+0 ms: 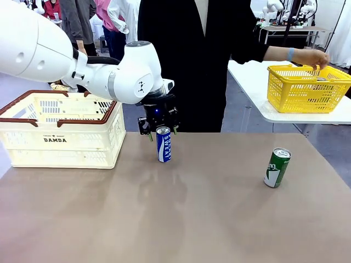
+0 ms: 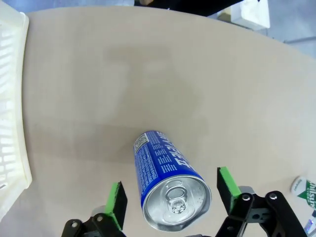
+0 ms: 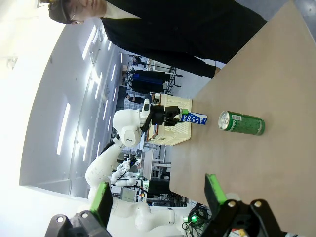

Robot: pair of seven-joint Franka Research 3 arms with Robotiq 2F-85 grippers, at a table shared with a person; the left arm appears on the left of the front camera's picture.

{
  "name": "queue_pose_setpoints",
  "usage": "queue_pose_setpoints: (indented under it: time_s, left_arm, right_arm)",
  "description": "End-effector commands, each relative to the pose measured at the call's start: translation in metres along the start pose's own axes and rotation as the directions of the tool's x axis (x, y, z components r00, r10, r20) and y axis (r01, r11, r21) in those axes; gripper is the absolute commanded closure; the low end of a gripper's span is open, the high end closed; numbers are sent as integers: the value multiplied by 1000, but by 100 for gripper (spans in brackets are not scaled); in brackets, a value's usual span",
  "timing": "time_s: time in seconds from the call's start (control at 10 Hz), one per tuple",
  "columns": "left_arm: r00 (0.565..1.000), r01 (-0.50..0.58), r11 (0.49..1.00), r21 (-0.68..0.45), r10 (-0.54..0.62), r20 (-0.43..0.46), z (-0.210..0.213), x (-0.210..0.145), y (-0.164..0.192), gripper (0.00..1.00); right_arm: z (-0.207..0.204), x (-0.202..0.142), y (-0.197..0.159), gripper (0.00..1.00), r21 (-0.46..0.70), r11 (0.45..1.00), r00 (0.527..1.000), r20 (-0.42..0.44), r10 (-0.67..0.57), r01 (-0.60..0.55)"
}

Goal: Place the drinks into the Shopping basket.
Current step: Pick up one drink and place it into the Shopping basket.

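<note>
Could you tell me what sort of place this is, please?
Probably a robot test hall staged like a shop counter: a DAMDA shopping basket, a yellow mesh basket on the next table, a blue can and a green can.

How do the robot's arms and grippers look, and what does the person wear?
The left arm is white with rounded links, a grey joint ring and a dark logo. The left gripper is black with green pads and a blue light; the right gripper is black with green pads too. The person wears a black sleeve and a blue wristband.
</note>
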State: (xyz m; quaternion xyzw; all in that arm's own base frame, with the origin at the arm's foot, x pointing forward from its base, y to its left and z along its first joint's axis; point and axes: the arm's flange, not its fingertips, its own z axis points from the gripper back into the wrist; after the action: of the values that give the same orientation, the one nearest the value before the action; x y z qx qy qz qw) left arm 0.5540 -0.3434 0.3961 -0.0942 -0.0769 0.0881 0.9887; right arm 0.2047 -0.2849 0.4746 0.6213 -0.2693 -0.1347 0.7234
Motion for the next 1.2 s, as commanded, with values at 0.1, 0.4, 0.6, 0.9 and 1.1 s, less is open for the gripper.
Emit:
queue_pose_setpoints:
  time_s: [0.1, 0.4, 0.6, 0.9, 1.1]
  left_arm:
    - [999, 43, 999, 32, -43, -21, -3, 3, -2, 100]
    - [1000, 29, 999, 37, -29, 9, -2, 6, 1, 100]
    - [1000, 23, 999, 39, -24, 11, -4, 7, 5, 100]
    - [994, 103, 994, -28, -103, 25, 64, 3, 18, 100]
    - [973, 214, 977, -19, -212, 95, 177, 12, 31, 100]
  right_arm:
    - [3, 1, 2, 0, 7, 1000, 1000, -5, 18, -18]
    - [3, 1, 2, 0, 7, 1000, 1000, -5, 18, -18]
    - [3, 1, 2, 0, 7, 1000, 1000, -5, 18, -18]
    - [3, 1, 2, 0, 7, 1000, 1000, -5, 18, -18]
    - [3, 1, 2, 0, 7, 1000, 1000, -5, 18, -18]
